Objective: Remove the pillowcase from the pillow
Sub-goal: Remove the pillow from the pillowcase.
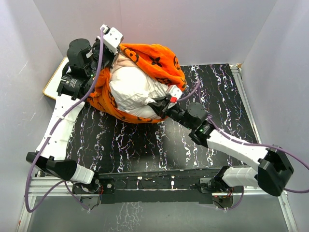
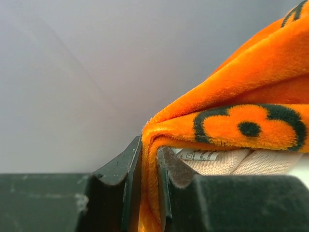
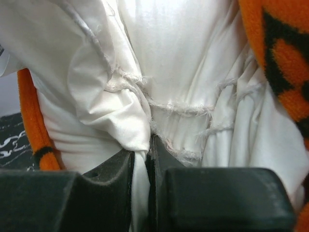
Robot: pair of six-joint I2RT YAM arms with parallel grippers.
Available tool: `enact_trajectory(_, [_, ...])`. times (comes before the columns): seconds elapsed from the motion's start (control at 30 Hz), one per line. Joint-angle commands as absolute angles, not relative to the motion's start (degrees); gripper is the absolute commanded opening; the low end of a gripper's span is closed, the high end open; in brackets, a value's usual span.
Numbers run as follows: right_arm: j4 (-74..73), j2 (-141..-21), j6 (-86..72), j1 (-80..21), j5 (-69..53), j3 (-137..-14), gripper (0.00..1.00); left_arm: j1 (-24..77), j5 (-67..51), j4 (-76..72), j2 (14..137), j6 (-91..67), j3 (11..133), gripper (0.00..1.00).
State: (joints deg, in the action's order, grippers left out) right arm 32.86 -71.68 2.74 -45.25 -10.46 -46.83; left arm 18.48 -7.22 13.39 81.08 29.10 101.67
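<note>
Orange plush, the pillowcase [image 1: 155, 58] was held up bunched around the white pillow [image 1: 131, 89] toward eleven o'clock above the black marbled table [image 1: 145, 145], with the pillow's crumpled side bared. At the bundle's ten o'clock the left pincer [image 2: 148, 151] was clenched on a folded edge of the pillowcase, while at its four o'clock the right pincer [image 3: 147, 153] was clamped on a pinch of the pillow's white fabric.

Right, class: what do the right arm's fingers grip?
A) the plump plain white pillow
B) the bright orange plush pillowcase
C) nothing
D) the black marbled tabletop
A: the right arm's fingers pinch a gathered fold of the plump plain white pillow, with the orange plush pillowcase only alongside.
</note>
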Motion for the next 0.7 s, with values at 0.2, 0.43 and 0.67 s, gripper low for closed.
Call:
enact_trajectory(0.2, [19.8,-61.8,2.2,-46.5,-16.6,-54.4,0.08,14.3,-14.8,32.4,85.8,13.2,109.3,0.0])
enact_trajectory(0.43, [18.6,-64.1,3.5,-56.8,-17.2,-66.6,0.08,14.3,-10.1,27.8,86.3,13.7,102.4,0.0])
enact_trajectory(0.67, [19.1,-67.8,2.5,-59.4,-20.3,-74.1,0.08,14.4,-8.2,30.5,88.7,13.0,105.2,0.02])
